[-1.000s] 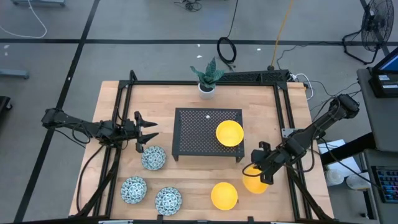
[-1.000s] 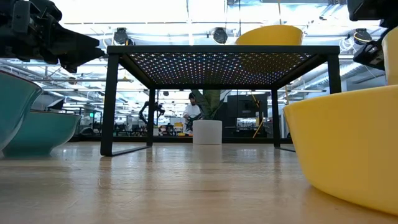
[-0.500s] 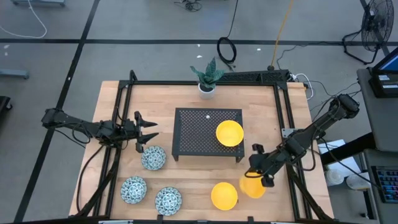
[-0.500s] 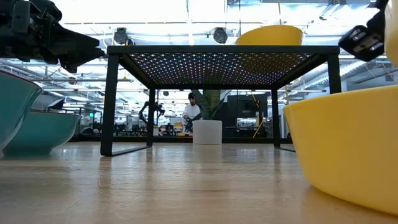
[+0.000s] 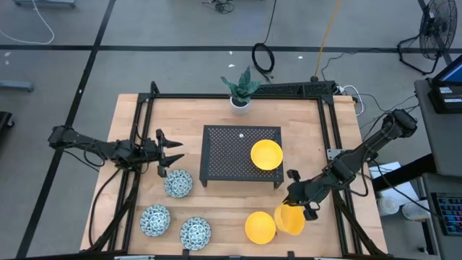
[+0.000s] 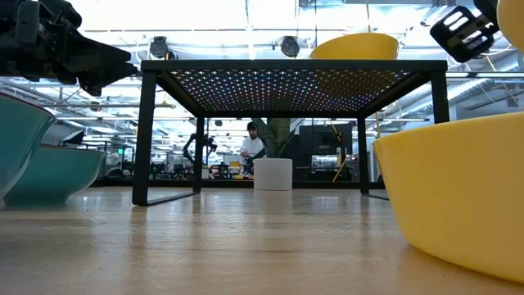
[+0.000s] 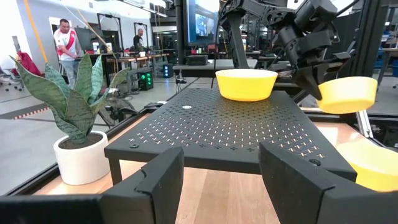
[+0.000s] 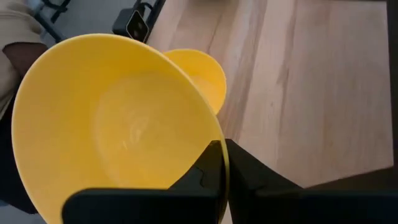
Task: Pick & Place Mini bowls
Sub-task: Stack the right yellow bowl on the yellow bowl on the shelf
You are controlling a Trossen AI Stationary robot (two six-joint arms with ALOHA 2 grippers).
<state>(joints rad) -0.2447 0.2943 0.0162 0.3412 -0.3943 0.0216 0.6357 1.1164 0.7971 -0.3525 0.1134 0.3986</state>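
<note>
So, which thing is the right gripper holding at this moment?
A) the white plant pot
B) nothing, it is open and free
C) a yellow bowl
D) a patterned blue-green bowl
C: the right gripper is shut on the rim of a yellow bowl, lifted next to another yellow bowl on the table; the right wrist view shows the rim pinched.
</note>
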